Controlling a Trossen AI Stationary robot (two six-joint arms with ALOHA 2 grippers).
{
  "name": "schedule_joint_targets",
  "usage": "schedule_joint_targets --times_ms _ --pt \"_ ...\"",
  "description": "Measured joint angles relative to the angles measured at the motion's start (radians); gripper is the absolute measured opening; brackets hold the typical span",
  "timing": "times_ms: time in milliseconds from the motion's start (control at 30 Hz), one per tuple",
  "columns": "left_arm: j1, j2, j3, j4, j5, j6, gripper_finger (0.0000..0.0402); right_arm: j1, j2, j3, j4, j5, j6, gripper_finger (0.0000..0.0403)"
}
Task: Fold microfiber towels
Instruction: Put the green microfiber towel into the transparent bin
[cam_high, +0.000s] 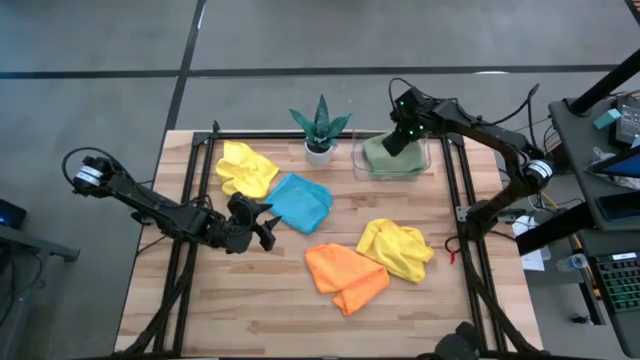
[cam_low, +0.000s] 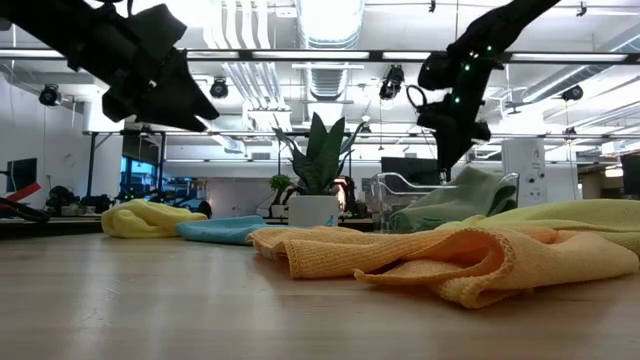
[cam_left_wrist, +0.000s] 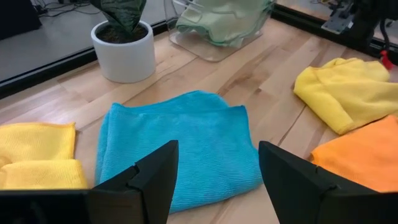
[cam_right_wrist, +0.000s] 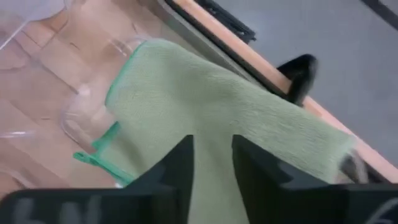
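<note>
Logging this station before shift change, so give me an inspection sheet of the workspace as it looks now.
Surface: wooden table, black frame.
Job's things: green towel in clear tray; blue towel, two yellow towels, orange towel on table.
Clutter: potted plant.
Grippers: left gripper open beside blue towel; right gripper over green towel, grip unclear.
Cables: on right arm.
Surroundings: desks with equipment to the right.

orange towel nearest | potted plant behind | green towel in clear tray
</note>
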Motion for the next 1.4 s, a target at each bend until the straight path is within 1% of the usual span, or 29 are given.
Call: schedule_joint_targets --times_ms 167,267,467,667,800,1067,1233,1400 --pt "0.0 0.0 0.0 0.008 -0.002 0.006 0.0207 0.01 0.035 -0.042 0.049 0.001 -0.001 0.0033" --pt "0.0 0.0 0.0 0.008 -0.002 0.006 0.0207 0.01 0.068 -0.062 0.061 0.001 -0.001 0.0013" --pt "0.0 0.0 0.0 0.008 -0.004 0.007 0.0207 0.01 0.15 -0.087 0.113 0.001 0.004 0.0009" --pt "0.0 0.0 0.0 0.008 -0.004 0.007 0.0207 0.01 0.243 -0.087 0.142 0.002 0.005 0.0009" --pt "0.0 0.0 0.0 0.008 -0.004 0.007 0.0207 0.011 0.279 -0.079 0.153 0.004 0.0 0.0009" --pt "0.0 0.0 0.0 0.008 -0.017 0.022 0.0207 0.021 0.283 -0.072 0.179 -0.004 0.0 0.0009" --pt "0.0 0.0 0.0 0.008 -0.021 0.027 0.0207 0.021 0.262 -0.072 0.178 -0.1 0.0 0.0009" --pt "0.0 0.0 0.0 0.008 -0.022 0.027 0.0207 0.021 0.222 -0.071 0.181 -0.1 0.004 0.0009"
